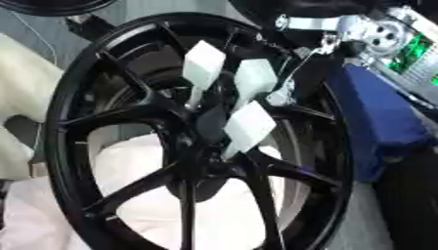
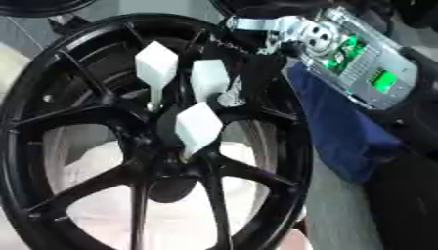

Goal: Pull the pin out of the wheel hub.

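Robot's right hand (image 2: pixel 244 73) reaches in from one o'clock toward white-headed pins in a black wheel hub (image 1: pixel 205 132).

The wheel (image 1: pixel 64 122) lies nearly flat on pale padding (image 1: pixel 137 161), likely so its face meets the head camera and the hub is open to reach. Three white pins sit close around the hub: one at eleven o'clock (image 1: pixel 204 66), one at one o'clock (image 1: pixel 255 78), one just below toward four o'clock (image 1: pixel 249 128), each with a block head on a thin stem. The right hand is at the one o'clock pin; whether its fingers are clenched on it or released cannot be told against the dark spokes. A blue pad (image 1: pixel 376 122) lies at three o'clock. The left hand does not show. All pins appear seated.
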Robot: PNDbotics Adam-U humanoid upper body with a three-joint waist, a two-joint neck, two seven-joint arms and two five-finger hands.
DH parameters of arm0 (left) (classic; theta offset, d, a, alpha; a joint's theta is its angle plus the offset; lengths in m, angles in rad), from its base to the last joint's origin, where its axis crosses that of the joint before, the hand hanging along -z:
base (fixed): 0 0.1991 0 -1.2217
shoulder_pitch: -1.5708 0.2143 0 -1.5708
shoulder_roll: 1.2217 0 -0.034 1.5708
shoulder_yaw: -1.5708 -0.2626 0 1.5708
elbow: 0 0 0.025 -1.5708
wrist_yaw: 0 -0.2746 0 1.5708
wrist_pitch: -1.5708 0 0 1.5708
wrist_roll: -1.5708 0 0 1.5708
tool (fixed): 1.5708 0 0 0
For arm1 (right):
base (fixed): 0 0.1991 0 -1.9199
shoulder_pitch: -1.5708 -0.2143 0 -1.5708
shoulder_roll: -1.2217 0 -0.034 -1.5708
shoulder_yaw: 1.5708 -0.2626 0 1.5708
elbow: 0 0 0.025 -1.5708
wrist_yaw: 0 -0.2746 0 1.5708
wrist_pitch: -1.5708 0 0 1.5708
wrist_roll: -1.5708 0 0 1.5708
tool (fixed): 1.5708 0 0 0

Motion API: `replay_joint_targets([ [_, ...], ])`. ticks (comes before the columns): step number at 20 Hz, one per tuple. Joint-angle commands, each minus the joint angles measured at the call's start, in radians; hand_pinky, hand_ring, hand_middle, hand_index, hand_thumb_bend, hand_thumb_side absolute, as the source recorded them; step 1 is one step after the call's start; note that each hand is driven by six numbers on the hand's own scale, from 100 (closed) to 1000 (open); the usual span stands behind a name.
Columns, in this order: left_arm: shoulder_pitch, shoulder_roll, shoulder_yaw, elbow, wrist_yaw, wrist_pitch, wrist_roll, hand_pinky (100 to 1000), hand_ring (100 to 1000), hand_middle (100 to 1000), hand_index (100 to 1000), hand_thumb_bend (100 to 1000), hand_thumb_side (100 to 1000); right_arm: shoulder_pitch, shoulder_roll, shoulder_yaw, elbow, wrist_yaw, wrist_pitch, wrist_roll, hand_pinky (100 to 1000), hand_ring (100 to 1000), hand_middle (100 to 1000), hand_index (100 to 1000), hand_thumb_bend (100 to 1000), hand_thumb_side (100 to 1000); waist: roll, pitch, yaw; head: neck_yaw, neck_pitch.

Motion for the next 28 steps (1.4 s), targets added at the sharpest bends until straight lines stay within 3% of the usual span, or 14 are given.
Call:
replay_joint_targets([
  [1,0.000,0.006,0.012,-0.015,-0.003,0.000,0.004,975,576,515,705,147,656,-0.019,-0.039,-0.028,-0.032,-0.018,0.005,-0.013,690,589,354,399,332,124,0.010,-0.027,-0.003,0.000,0.003],
  [11,0.010,0.008,0.017,-0.015,-0.002,-0.001,0.008,976,576,515,706,150,654,-0.031,-0.102,-0.118,-0.125,-0.126,0.023,-0.022,682,564,335,374,327,140,0.020,-0.040,-0.017,0.004,0.010],
  [17,0.019,0.009,0.023,-0.015,-0.005,-0.005,0.014,976,569,515,706,149,651,0.002,-0.169,-0.248,-0.130,-0.252,-0.006,-0.075,685,560,334,363,298,121,0.034,-0.043,-0.043,0.020,0.009],
  [19,0.021,0.009,0.027,-0.015,-0.007,-0.009,0.018,975,568,514,706,149,649,0.057,-0.211,-0.312,-0.130,-0.295,-0.029,-0.125,688,563,338,366,285,110,0.042,-0.041,-0.055,0.026,0.004],
  [23,0.025,0.009,0.036,-0.015,-0.013,-0.019,0.028,975,567,513,706,148,644,0.250,-0.292,-0.460,-0.130,-0.367,-0.076,-0.273,692,569,345,368,270,100,0.065,-0.033,-0.081,0.046,-0.012],
  [28,0.033,0.007,0.043,-0.015,-0.023,-0.031,0.039,975,566,513,706,144,642,0.476,-0.305,-0.603,-0.122,-0.403,-0.130,-0.436,696,575,352,373,259,100,0.092,-0.025,-0.105,0.069,-0.024],
])
